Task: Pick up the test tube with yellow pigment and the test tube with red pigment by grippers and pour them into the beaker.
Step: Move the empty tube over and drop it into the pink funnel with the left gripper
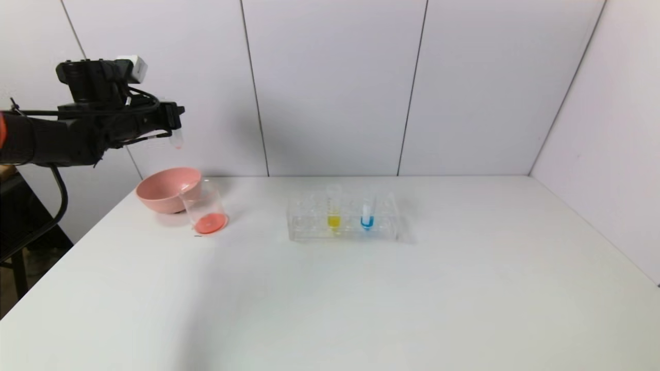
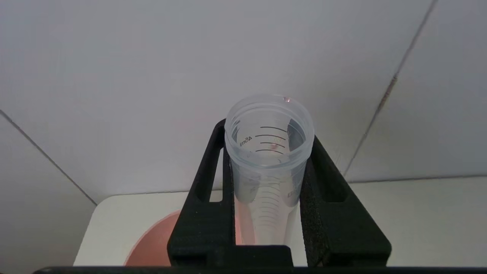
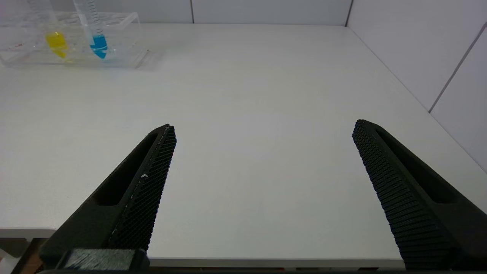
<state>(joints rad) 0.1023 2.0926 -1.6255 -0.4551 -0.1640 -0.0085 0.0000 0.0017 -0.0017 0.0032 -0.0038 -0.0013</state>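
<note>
White table [image 1: 361,288], left gripper [image 1: 172,123] clamping emptied tube [image 2: 268,152]

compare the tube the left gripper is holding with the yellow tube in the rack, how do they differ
The test tube with red pigment is clamped in the left gripper, raised above the pink bowl; the test tube with yellow pigment stands in the tube rack.
The held tube looks nearly empty; the yellow one has liquid at its tip.
The held tube is tilted, the yellow one upright.
Both are slim and clear.
</note>
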